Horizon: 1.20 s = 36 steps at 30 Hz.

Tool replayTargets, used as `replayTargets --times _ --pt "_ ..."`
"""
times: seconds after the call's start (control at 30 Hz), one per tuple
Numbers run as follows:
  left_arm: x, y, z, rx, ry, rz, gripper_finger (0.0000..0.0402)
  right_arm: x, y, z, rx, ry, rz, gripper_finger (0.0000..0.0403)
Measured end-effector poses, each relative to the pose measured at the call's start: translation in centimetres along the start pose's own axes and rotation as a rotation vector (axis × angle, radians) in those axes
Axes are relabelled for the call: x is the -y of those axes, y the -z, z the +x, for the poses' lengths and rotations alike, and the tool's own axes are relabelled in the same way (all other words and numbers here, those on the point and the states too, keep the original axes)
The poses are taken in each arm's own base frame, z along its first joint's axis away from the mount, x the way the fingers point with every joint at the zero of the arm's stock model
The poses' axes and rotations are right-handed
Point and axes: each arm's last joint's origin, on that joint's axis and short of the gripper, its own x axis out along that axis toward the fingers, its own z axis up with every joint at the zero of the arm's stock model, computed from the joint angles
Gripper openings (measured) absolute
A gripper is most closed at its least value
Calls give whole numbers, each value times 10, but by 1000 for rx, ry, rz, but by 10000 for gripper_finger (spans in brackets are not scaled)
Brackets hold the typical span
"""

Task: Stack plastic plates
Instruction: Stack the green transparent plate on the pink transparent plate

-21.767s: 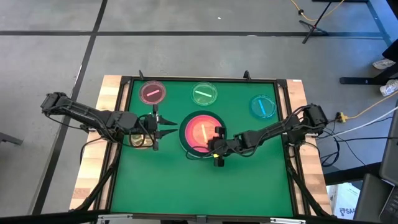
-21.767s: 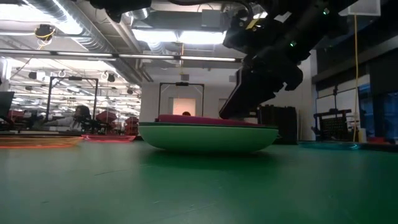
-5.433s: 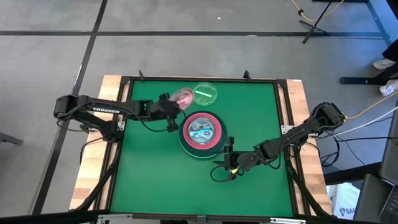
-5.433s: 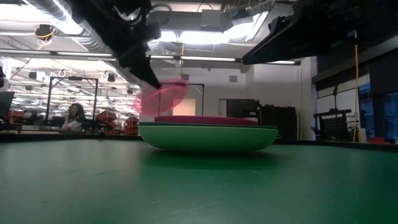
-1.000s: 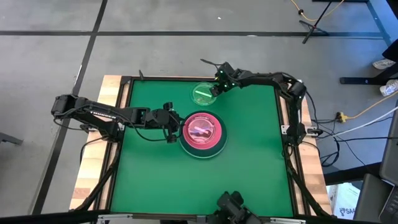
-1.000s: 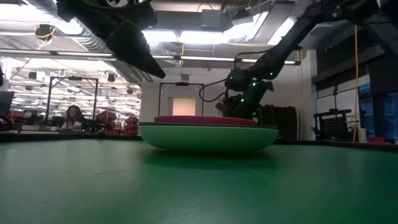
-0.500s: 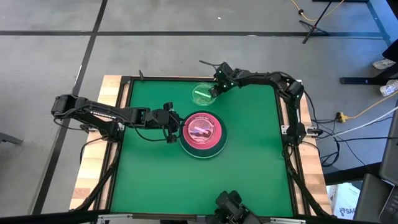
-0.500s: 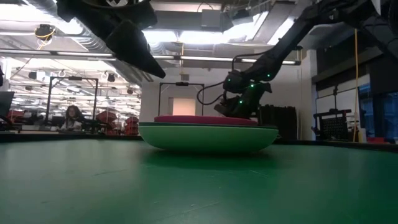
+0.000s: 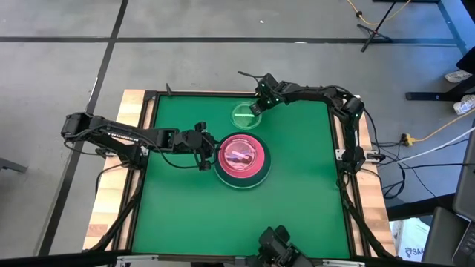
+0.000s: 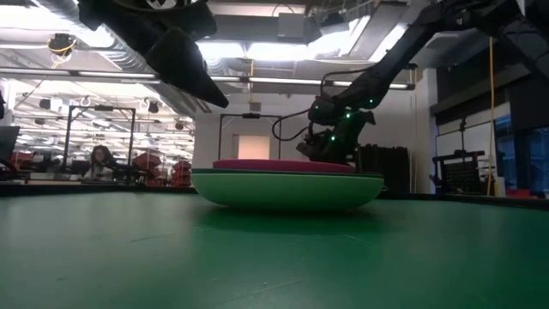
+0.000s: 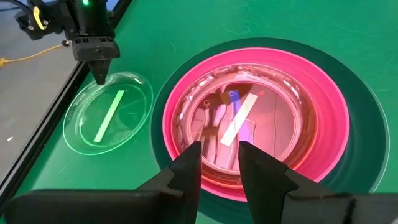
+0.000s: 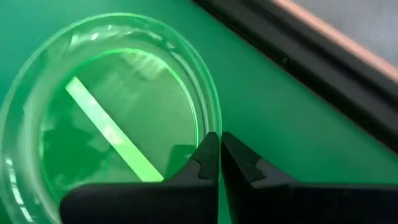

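1. Left gripper (image 9: 207,148) hovers just beside the stack (image 9: 241,158), fingers parted, holding nothing.
2. Stack sits mid-table: clear pink dish (image 11: 239,124) uppermost, nested in pink plate (image 11: 323,130) and dark green plate (image 11: 367,134).
3. Green dish (image 9: 243,113) lies alone near the far edge; right gripper (image 9: 256,107) pinches its rim (image 12: 208,118).
4. Next, I'd judge: lift it level and carry it onto the stack.

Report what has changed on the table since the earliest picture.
The amber, blue and pink clear dishes have gone onto the central stack, the pink one topmost. The right gripper has swung to the far edge and shut on the green clear dish. The left gripper waits open beside the stack, which has not moved.
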Motion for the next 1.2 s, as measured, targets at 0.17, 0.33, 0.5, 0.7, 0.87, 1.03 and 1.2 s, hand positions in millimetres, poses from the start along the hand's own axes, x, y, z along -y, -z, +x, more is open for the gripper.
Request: replayTargets --times 0.17,0.33,0.5,0.7,0.87,1.03,1.2 --pt "0 0 0 0 0 0 100 -5 -10 -23 62 -11 -9 2" --pt "0 0 0 0 10 0 100 -13 -21 -59 151 -19 -22 1" --pt "1 0 0 1 36 0 100 -23 -25 -97 200 -45 -51 1" --pt "1 0 0 1 32 0 100 -40 -18 -130 189 -76 -114 1" --pt "1 0 0 1 31 1 100 -66 -9 -138 151 -211 -223 1" --pt "1 0 0 1 31 1 100 -97 4 -134 121 -293 -299 1" --pt "1 -1 0 11 30 4 100 -121 25 -122 105 -320 -381 1"
